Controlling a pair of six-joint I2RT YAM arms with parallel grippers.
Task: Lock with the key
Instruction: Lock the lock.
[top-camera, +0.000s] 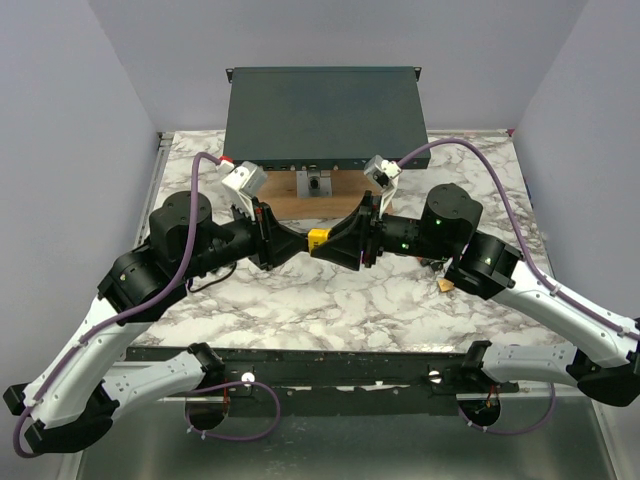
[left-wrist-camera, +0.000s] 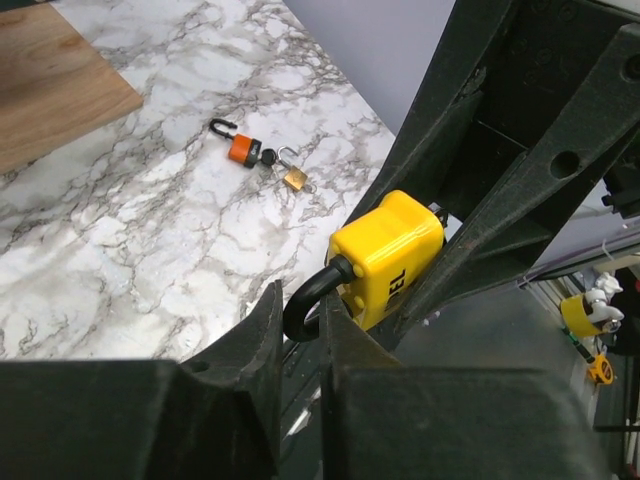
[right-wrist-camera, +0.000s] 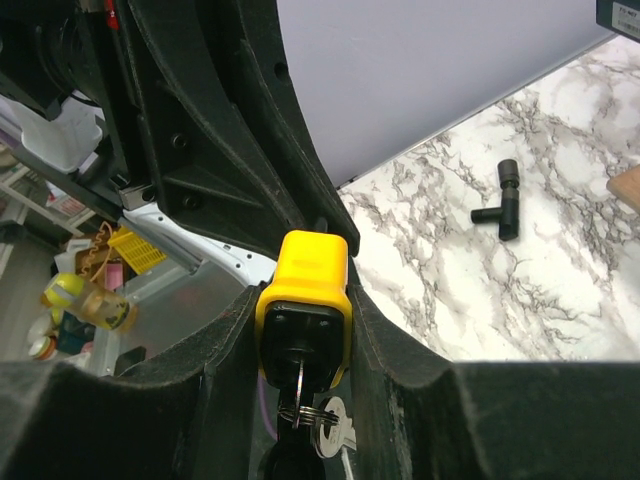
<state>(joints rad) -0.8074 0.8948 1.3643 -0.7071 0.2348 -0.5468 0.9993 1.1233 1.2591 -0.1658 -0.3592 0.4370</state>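
Observation:
The yellow-bodied padlock (top-camera: 318, 237) hangs above the table's middle, held between both grippers. My left gripper (left-wrist-camera: 303, 305) is shut on its black shackle (left-wrist-camera: 303, 300). My right gripper (right-wrist-camera: 305, 300) is shut on the yellow body (right-wrist-camera: 310, 265). A thin silver key (right-wrist-camera: 300, 380) sits in the keyhole on the padlock's underside. A ring with a second silver key (right-wrist-camera: 335, 432) hangs from it. An orange-headed piece (left-wrist-camera: 241, 150) lies on the marble with a dark hook and dark bits, touching a small brass padlock (left-wrist-camera: 294, 179).
A dark flat box (top-camera: 322, 105) stands at the back. A wooden board (top-camera: 340, 198) with a small fixture (top-camera: 315, 183) lies in front of it. A black T-shaped piece (right-wrist-camera: 503, 200) lies on the marble. The orange and brass bunch (top-camera: 443, 284) lies by the right arm.

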